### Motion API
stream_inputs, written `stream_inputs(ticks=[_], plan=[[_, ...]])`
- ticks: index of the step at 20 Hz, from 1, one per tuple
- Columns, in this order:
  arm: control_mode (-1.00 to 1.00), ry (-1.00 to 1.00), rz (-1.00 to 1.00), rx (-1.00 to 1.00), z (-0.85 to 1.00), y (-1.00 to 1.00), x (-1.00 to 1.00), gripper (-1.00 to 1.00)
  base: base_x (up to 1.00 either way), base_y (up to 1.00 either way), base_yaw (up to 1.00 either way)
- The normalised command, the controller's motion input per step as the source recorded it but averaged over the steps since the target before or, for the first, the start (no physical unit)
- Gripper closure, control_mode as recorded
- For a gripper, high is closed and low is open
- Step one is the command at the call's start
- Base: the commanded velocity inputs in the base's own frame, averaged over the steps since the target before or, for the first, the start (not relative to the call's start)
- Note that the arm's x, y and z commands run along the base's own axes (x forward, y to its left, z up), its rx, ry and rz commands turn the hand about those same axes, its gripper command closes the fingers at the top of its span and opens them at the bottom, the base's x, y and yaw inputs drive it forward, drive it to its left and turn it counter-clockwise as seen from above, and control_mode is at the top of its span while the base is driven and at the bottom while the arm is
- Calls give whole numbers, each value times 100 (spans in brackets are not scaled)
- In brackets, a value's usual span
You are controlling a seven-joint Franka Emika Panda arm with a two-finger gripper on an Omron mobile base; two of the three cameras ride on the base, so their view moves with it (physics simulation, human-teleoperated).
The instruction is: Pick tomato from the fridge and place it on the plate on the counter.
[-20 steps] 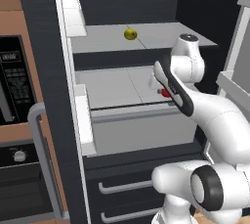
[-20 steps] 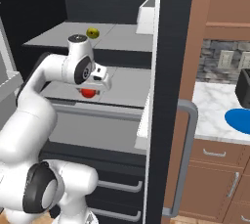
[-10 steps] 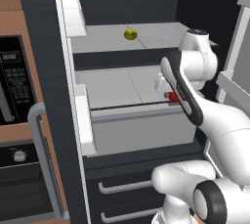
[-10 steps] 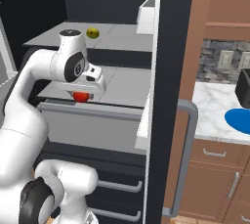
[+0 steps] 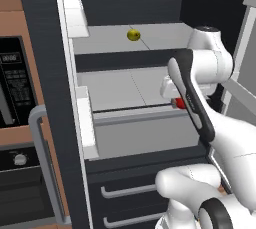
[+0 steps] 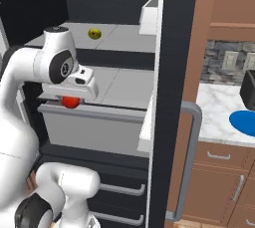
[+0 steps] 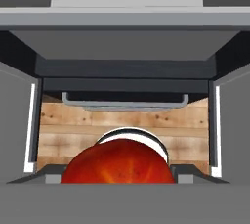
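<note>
In the left base view, a black oven (image 5: 12, 90) sits in brown wood at the far left, just beside the open fridge (image 5: 50, 98). White bins (image 5: 82, 123) line the edge of the fridge door. On the upper grey shelf (image 5: 105, 38) a small yellow-green ball (image 5: 133, 34) lies near the middle, towards the back. The lower shelf (image 5: 125, 88) is bare on its left half. At its front right edge the white arm (image 5: 200, 73) bends down, and the gripper (image 5: 176, 103) holds the tomato (image 5: 179, 103) just past the shelf's front edge, above the grey drawer (image 5: 145, 133).

In the right base view the arm (image 6: 55, 65) stands at the left, with the tomato (image 6: 70, 101) showing red under the hand, at the front left edge of the lower shelf (image 6: 119, 85). The ball (image 6: 94, 34) lies on the upper shelf behind it. The dark door edge with its grey bar handle (image 6: 191, 162) runs down the middle. To the right, the marble counter (image 6: 216, 110) carries the blue plate (image 6: 244, 122) at its right edge, well apart from the tomato, with a dark toaster (image 6: 248, 90) just behind the plate.

In the hand view the tomato (image 7: 117, 162) sits low in the middle, between the two dark fingertips (image 7: 53, 174), which close against its sides. Beyond it lie a drawer handle (image 7: 124, 101) and a wooden floor (image 7: 122, 120).
</note>
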Motion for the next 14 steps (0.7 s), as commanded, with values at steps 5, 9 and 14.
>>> stream_inputs(ticks=[5,9,14], plan=[[-100,0,0,0,19,0,-44,100,0,0,0],[-100,0,0,0,9,0,-63,100,0,0,0],[-100,0,0,0,7,0,-52,100,0,0,0]])
